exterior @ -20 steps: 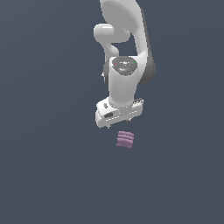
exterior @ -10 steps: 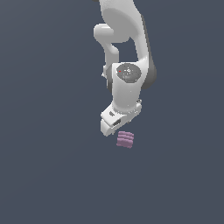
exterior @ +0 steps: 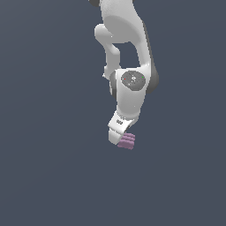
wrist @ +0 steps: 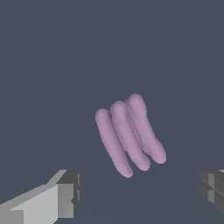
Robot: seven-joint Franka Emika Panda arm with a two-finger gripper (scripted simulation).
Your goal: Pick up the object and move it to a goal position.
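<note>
We start at the gripper [wrist: 140,192], and in the wrist view its two fingers stand wide apart, one blocky pale-grey fingertip [wrist: 65,192] with a darker pad face on one side and a dark ribbed one at the opposite edge, nothing clamped between them. Out ahead of that gap we see the object [wrist: 129,133], a small mauve-purple piece made of three rounded, sausage-like ridges lying side by side, smooth and matte, tilted on a diagonal. It touches neither finger.

Switching to the exterior view, the white gripper [exterior: 118,134] hangs at the end of the glossy, rounded arm [exterior: 130,90], angled downward, and the object [exterior: 127,141] sits right against its lower edge on the exterior view's right, stacked layers showing along its side. We can't tell here whether they touch. Around everything lies a flat, plain slate-grey surface [exterior: 44,176].
</note>
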